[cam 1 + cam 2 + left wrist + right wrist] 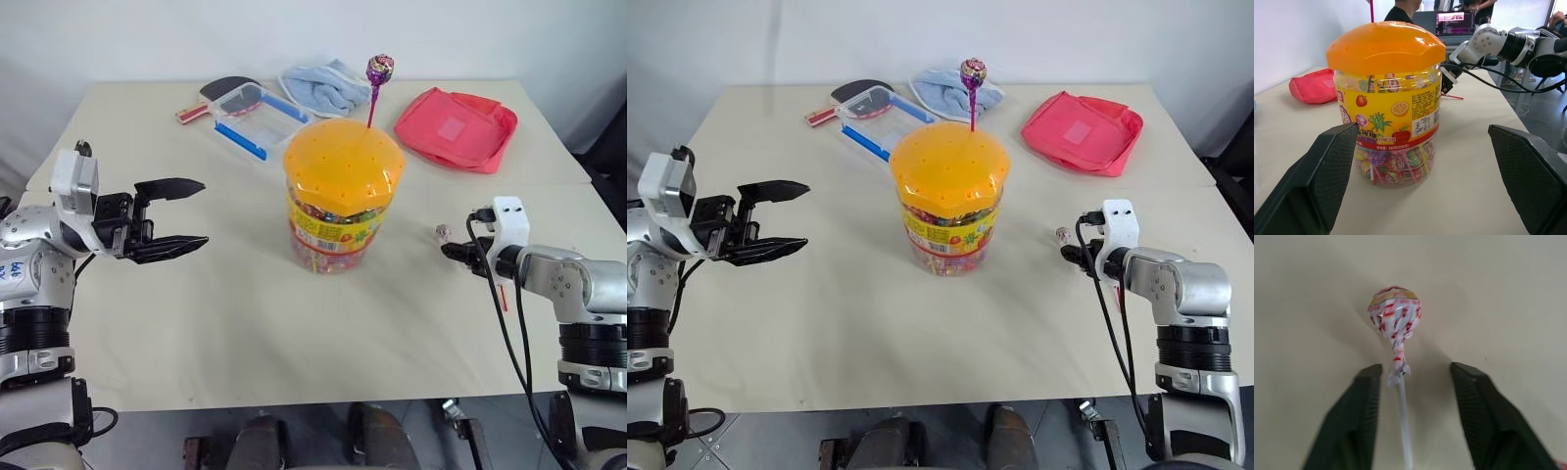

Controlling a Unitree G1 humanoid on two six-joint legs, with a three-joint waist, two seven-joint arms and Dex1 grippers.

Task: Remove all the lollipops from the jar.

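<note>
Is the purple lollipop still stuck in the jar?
Yes: the purple lollipop stands upright, its stick poking into the jar's orange lid.

Bright, even light; soft shadows on table (245,323); right wrist view blurred

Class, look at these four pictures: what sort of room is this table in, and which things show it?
Probably an office or lab used for tests. The beige table stands by a plain white wall, and behind the jar in the left wrist view a person sits at a lit screen.

Jar (1386,122) clear glossy plastic; lid (1383,46) smooth orange plastic.
</note>
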